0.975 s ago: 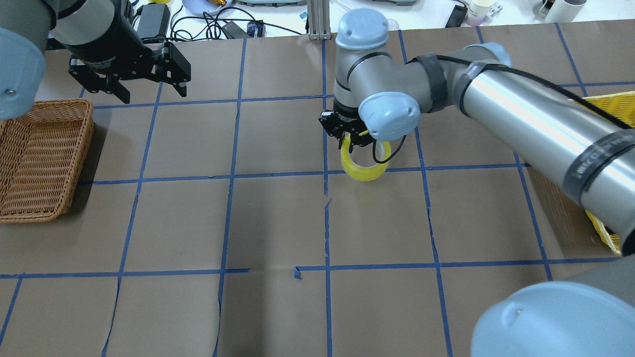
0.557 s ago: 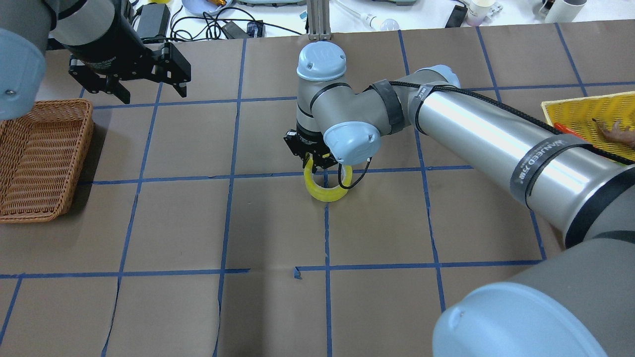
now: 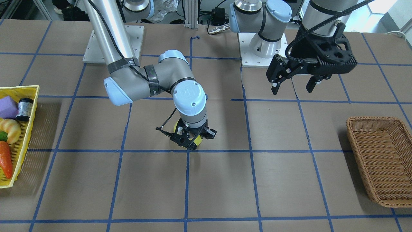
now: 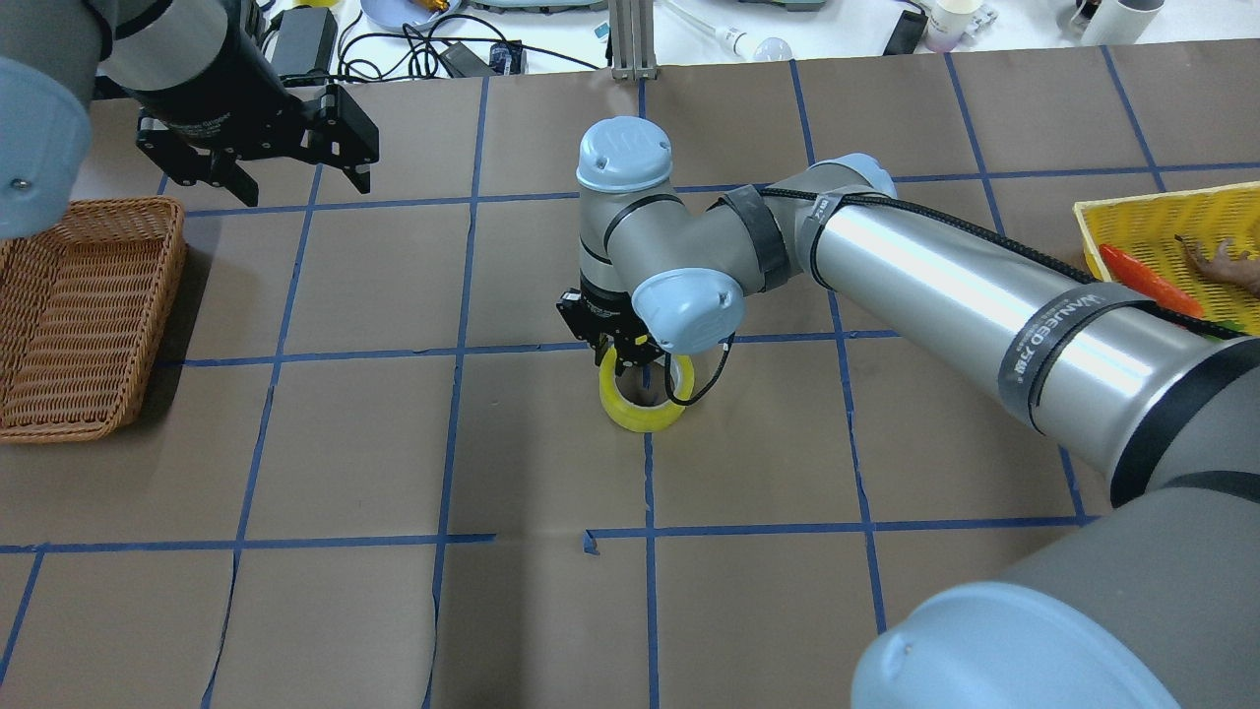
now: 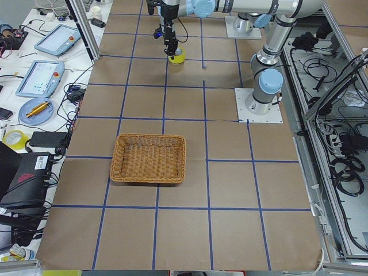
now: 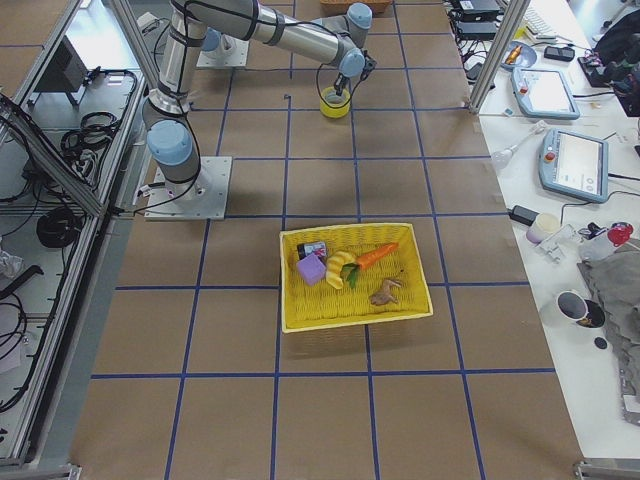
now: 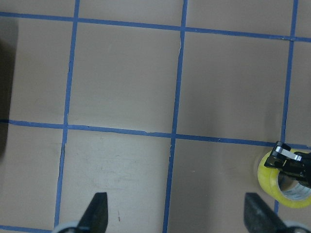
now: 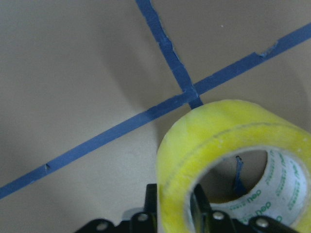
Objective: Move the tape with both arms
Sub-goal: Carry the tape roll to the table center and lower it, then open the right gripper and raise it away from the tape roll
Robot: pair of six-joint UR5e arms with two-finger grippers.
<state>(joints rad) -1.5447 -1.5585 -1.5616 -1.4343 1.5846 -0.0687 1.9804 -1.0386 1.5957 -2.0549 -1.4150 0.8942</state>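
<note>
**Legible markings**

On the pale inner core (image 8: 286, 184) of the tape (image 8: 214, 141) you can read the green print "deli", repeated round the ring. The black band (image 4: 1048, 340) on the right arm (image 4: 935, 276) bears white lettering, roughly "WANUEED", then unreadable characters. White print above the left gripper (image 4: 303, 187) is too small to read.

The tape (image 8: 209, 145) is bright yellow, its pale grey-white core printed with small green lettering. The table (image 4: 394, 443) is brown paper crossed by a grid of blue lines (image 4: 651, 611). The right arm (image 4: 935, 276) is silver-grey with light blue joint caps (a black band on it carries white lettering), and the left gripper (image 3: 292, 89) is black. The wicker basket (image 4: 98, 315) is tan and closely woven; the mesh basket (image 6: 355, 315) is yellow, holding an orange carrot (image 6: 375, 256) and a purple block (image 6: 310, 270).
</note>
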